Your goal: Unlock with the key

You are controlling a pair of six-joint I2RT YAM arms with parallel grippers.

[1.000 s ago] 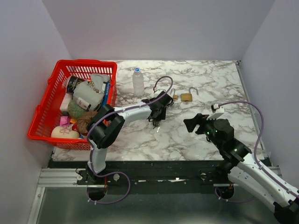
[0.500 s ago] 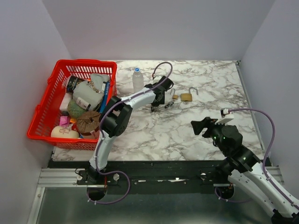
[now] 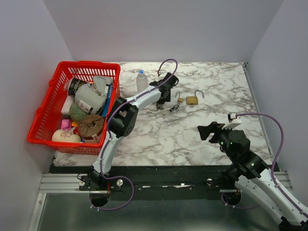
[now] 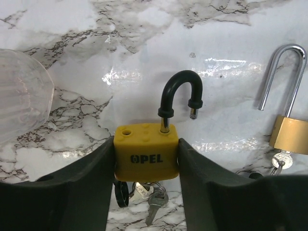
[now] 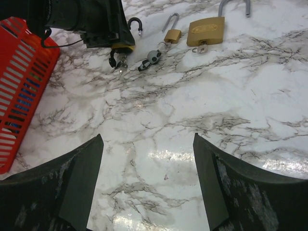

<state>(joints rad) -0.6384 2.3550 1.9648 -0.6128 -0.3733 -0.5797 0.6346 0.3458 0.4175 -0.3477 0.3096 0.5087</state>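
I counted three padlocks. The left claw (image 3: 163, 99) was opening around the yellow padlock (image 4: 146, 150), its shackle sprung open and keys (image 4: 149, 199) hanging under it. Just right of that claw lay the small brass padlock (image 4: 290, 134) and the larger brass padlock (image 5: 206, 31); one bottle (image 3: 142, 83) stood just left. The right claw (image 5: 147, 139) gaped empty over bare table (image 5: 231, 110), well short of them

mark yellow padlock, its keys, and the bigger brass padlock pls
yellow padlock (image 4: 146, 156): left wrist view, front of the yellow body.
keys (image 4: 153, 203): left wrist view, silver key hanging under that body.
bigger brass padlock (image 5: 206, 32): right wrist view, middle of the brass body.
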